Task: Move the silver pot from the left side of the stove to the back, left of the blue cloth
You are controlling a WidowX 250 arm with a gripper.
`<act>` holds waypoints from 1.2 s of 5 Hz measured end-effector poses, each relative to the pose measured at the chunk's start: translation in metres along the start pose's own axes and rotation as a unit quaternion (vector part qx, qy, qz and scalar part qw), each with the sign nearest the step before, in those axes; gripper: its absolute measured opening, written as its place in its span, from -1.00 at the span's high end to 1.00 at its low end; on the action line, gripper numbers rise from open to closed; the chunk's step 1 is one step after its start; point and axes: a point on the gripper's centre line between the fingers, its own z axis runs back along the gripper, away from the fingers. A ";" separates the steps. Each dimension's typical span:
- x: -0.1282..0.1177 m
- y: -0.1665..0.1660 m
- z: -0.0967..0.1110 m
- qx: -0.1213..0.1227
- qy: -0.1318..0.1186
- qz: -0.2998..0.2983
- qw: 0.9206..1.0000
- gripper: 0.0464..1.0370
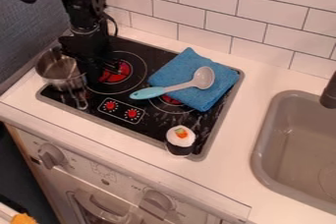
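At the near side, a white oven front (105, 169) with two large knobs lies below the counter (223, 179), and a toy sushi roll (181, 142) stands at the near right corner of the black cooktop (152, 126), with the grey sink (263, 154) farther right. Beyond the roll, a spoon (205, 78) with a light-blue handle lies across a folded blue cloth (187, 66) on the right part of the cooktop, its handle end pointing left, while the metal pot (66, 81) sits at the left edge. The black gripper (110, 70) is low over the far left burner (123, 76), just right of the pot; whether it is spread or pressed together cannot be told.
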 end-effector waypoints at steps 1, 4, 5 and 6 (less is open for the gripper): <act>0.005 -0.008 0.015 -0.001 0.000 -0.038 0.999 0.93; 0.057 -0.049 0.080 0.013 -0.082 -0.135 0.987 0.93; 0.075 -0.062 0.077 0.012 -0.080 -0.159 0.984 0.93; 0.089 -0.070 0.055 0.003 -0.065 -0.175 0.982 0.93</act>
